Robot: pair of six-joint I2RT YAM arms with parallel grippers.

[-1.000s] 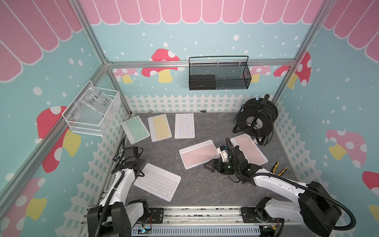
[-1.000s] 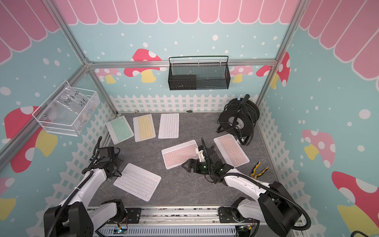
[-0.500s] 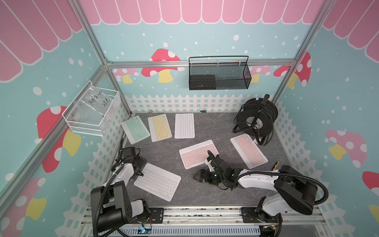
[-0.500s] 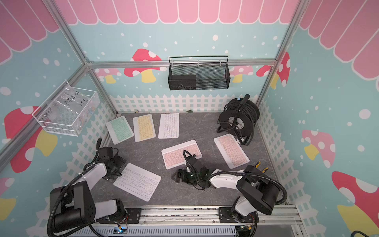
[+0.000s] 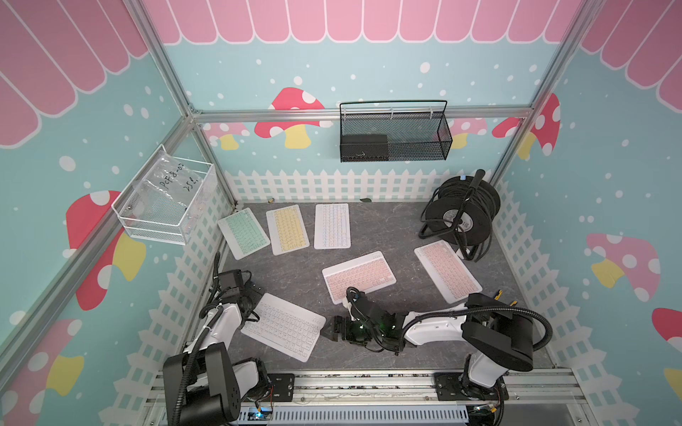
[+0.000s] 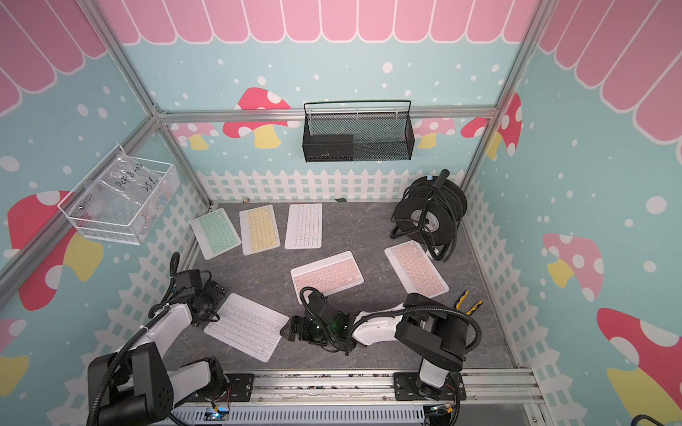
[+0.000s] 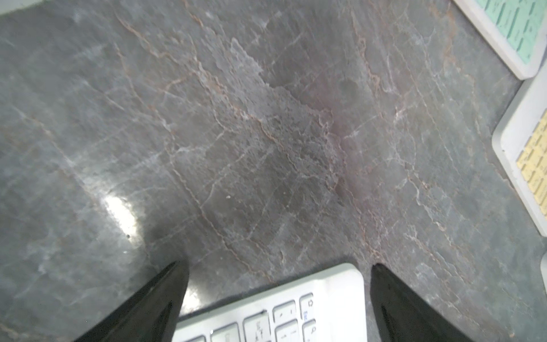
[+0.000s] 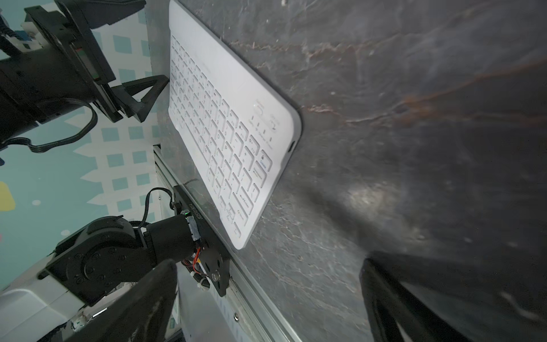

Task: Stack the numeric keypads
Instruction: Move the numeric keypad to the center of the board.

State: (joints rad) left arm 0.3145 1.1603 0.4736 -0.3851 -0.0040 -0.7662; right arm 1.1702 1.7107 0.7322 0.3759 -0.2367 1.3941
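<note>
The white keypad [image 5: 283, 326] lies flat on the table [image 5: 387, 228] at the near left. The other five keypads [image 5: 360, 276] lie farther away, and none is stacked yet. I judge it light, thin, stiff and a little slippery, so you should take it by its edges. Your left hand [image 5: 256, 297] is released and points down over its far left corner. Your right hand [image 5: 332, 328], also released and empty, reaches low just beside its right corner.
</note>
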